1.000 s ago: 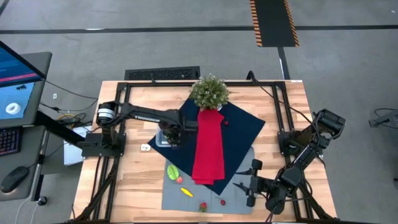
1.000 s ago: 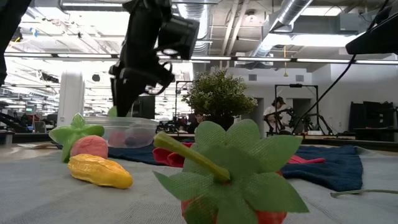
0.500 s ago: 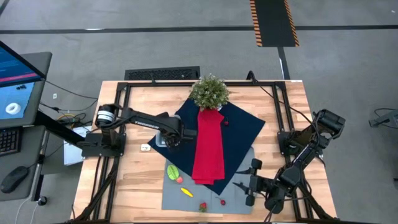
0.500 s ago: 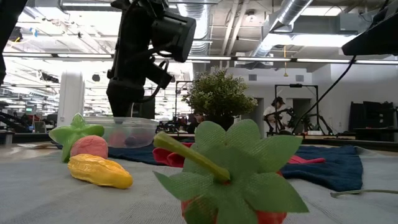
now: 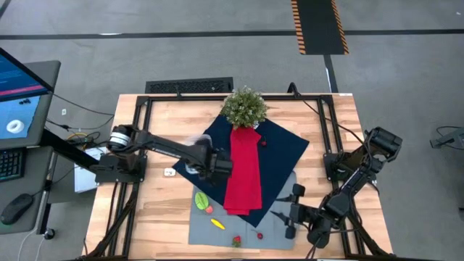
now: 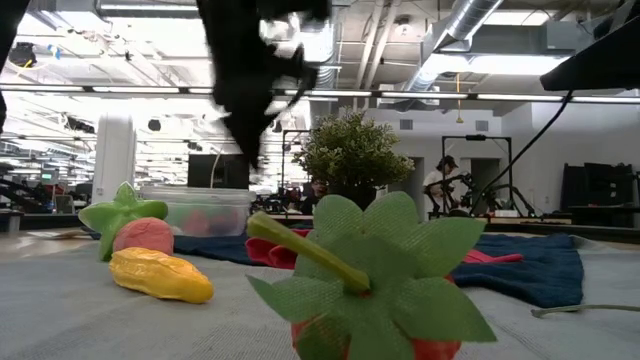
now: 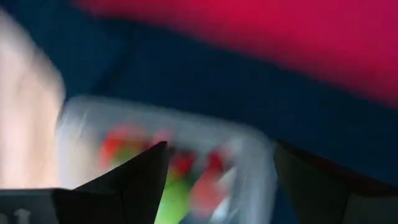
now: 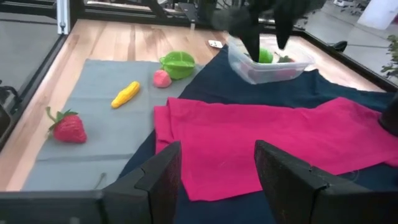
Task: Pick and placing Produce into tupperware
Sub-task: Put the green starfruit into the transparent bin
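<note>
Above the tupperware [image 8: 271, 65] on the navy cloth [image 5: 279, 156], left gripper [image 8: 264, 38] hangs spread wide, empty. Right gripper [image 8: 217, 163] also wide, parked near the red cloth [image 8: 280, 140].

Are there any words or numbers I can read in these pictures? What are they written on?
No text can be read in any view.
Left arm: pale lettering along its link, too small to read.
Monitor beside the table: blue screen with a white shape, nothing legible.
Floor strip: orange and black hazard stripes, a marking only, no words.
Tupperware, strawberry and red cloth: no labels show.
</note>
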